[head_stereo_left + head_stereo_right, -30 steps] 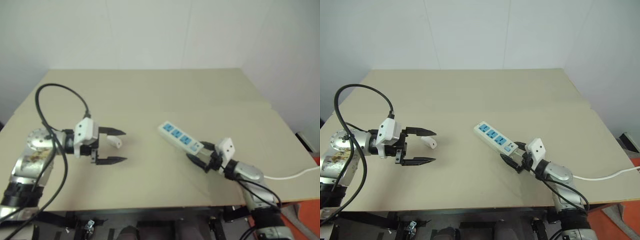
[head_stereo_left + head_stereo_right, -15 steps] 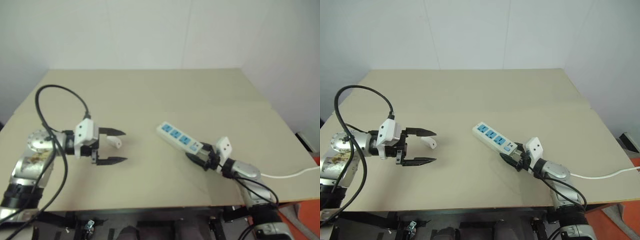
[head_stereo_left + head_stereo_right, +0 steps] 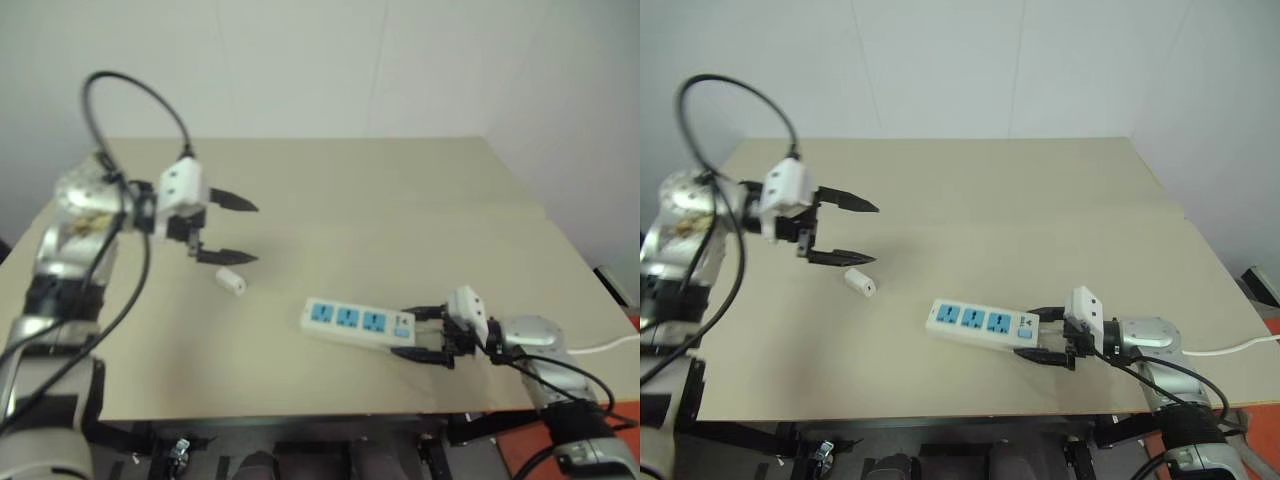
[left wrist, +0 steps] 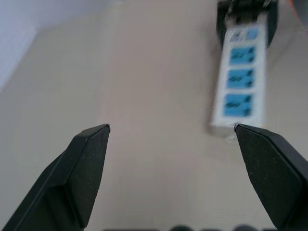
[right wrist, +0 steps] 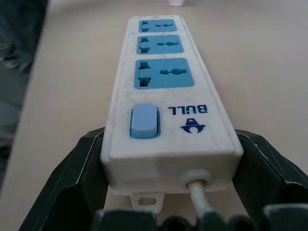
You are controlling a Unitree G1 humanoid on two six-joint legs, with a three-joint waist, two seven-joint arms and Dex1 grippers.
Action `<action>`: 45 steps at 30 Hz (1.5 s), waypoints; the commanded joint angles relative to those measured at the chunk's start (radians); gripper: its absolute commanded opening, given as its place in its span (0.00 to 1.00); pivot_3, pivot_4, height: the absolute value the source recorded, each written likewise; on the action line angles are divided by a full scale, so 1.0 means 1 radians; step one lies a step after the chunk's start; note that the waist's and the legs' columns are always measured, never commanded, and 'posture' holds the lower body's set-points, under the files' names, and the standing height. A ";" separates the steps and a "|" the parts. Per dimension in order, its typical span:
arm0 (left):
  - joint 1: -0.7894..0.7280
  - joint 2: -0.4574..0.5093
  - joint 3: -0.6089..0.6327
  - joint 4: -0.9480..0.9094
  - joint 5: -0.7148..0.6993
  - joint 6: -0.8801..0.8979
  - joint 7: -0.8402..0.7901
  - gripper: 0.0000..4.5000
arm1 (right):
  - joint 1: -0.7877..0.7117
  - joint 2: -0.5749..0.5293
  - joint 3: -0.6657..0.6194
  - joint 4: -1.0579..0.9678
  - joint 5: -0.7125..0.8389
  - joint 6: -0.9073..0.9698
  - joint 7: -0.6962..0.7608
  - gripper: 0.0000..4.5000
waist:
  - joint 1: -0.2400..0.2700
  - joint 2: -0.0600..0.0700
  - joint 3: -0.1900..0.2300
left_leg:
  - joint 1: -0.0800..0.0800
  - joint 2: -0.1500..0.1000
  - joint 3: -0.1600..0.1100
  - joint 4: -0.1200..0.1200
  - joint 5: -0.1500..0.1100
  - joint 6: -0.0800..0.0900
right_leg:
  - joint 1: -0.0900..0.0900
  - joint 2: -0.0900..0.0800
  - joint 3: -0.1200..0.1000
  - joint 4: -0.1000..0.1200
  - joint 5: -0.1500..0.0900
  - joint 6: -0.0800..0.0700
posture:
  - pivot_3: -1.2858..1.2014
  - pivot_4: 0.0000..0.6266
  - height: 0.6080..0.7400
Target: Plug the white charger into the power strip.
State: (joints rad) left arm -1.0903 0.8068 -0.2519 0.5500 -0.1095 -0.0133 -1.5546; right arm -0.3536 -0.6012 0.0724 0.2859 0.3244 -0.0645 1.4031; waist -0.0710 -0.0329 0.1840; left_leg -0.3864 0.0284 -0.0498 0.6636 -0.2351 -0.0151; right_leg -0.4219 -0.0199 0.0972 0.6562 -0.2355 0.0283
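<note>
Progress toward plugging in. The power strip (image 3: 982, 324) lies flat on the tan surface (image 3: 1040, 200) near its front edge, its three blue sockets facing up and all empty. The right pincer (image 3: 1044, 335) holds the strip by its switch end, one black finger pressed against each long side (the right wrist view shows the pads flush with the casing, the cord leaving between them). The white charger (image 3: 859, 283) lies loose on the surface, apart from the strip's free end and to its left. The left pincer (image 3: 851, 232) hangs in the air above and just behind the charger, its fingers spread wide with nothing between them. Judged from this arrangement, only the bracing of the strip is in hand: the charger has not been picked up, and what is left is the grasp itself, the carry across to a socket, the alignment of its prongs (their direction cannot be told here) and the push home.
</note>
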 commanded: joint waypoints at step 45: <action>-0.309 -0.231 -0.484 0.677 0.522 -0.773 -0.014 1.00 | 0.010 0.096 0.127 -0.152 -0.081 0.058 -0.106 0.76 | 0.002 0.000 0.002 | -0.003 0.000 -0.002 0.002 0.000 0.000 | -0.002 0.000 0.000 0.002 0.000 0.000 | 0.52 0.24 1.00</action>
State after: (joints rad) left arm -1.3962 0.5759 -0.7585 1.2222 0.3944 -0.7668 -1.5853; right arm -0.3480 -0.4971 0.1893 0.1734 0.2382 -0.0156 1.2971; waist -0.0690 -0.0332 0.1857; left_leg -0.3895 0.0279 -0.0514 0.6657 -0.2352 -0.0149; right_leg -0.4242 -0.0200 0.0973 0.6587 -0.2354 0.0279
